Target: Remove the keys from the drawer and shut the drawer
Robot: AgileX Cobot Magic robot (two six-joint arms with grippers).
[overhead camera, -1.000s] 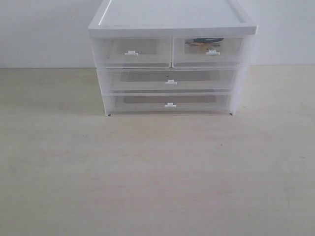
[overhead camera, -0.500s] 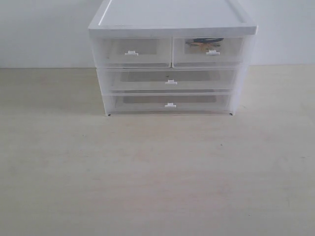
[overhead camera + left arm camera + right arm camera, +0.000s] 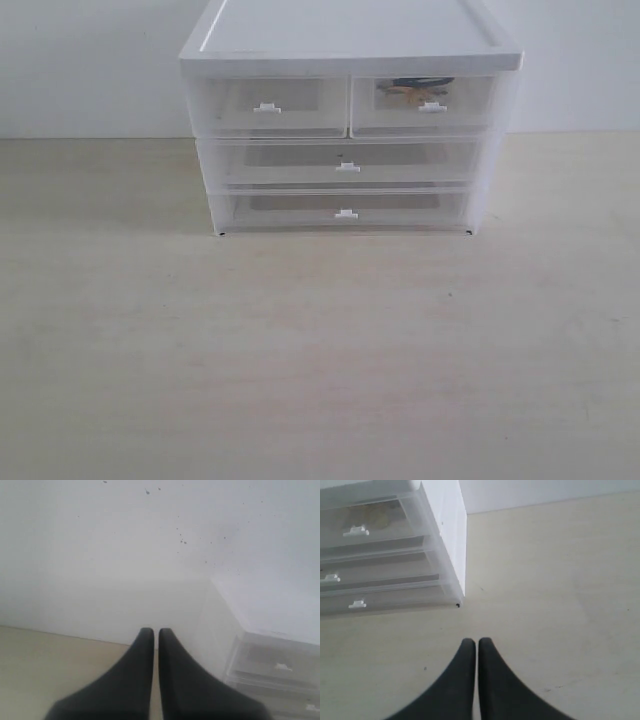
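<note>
Note left claw (image 3: 156, 630) clenched on nothing. Find keys (image 3: 410, 86) inside the closed drawer (image 3: 465, 115), at one o'clock on the front of the unit (image 3: 340, 30). Part the clenched, empty right claw (image 3: 477, 640), pinch the tab handle (image 3: 432, 106) squarely, pull straight.

My left fingers (image 3: 142, 652) are a matched pair of matte black parts. Each has a straight inner edge and a concave outer edge, so it is broad at the root and narrows to a small rounded tip. The surface is plain and uniform, and slightly blurred close to the lens. My right fingers (image 3: 465, 660) follow the same pattern: matte black, straight inner edges, sweeping outer curves, rounded tips. The roots of both pairs run out of frame.
</note>
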